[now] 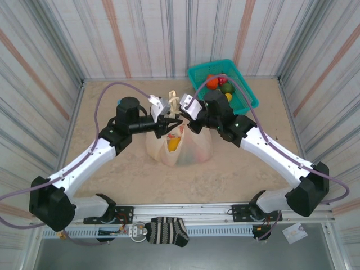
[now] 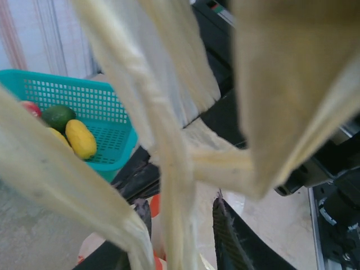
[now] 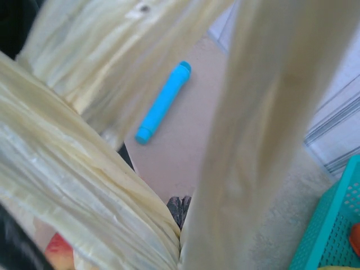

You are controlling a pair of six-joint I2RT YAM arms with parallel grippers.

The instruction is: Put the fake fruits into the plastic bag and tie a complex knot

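Knotting unfinished: plastic bag (image 1: 188, 147), centre frame on tabletop (image 1: 112, 169), holds some fake fruits (image 1: 174, 144), others lie in the teal basket (image 1: 247, 93) upper right; left fingers (image 2: 225, 242) parted around one handle strand, right fingers (image 3: 179, 207) clenched, apparently on the bag.

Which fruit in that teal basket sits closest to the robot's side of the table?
The yellow one. It lies at the near edge of the basket, while the green one sits just behind it and the red ones lie farther back.
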